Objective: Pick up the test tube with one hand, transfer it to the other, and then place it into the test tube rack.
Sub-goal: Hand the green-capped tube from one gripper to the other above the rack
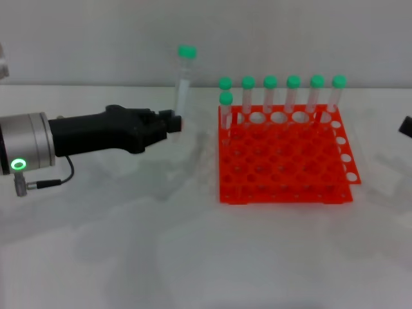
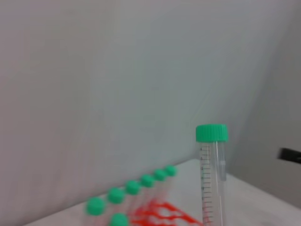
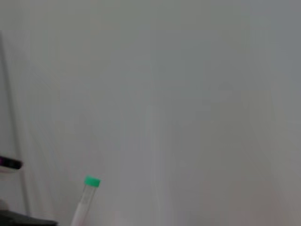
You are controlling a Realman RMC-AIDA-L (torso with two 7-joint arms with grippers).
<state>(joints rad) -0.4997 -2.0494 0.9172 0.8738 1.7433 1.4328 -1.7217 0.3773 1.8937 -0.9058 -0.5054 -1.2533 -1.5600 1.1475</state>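
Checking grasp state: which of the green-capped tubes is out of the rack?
The test tube held by the left gripper, upright in the air left of the test tube rack. The other seven tubes stand in the rack's holes.

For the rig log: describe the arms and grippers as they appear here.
The left gripper is black and blocky, on a silver wrist cuff with a glowing green ring light and a thin black cable beneath. Of the right gripper only a black edge shows.
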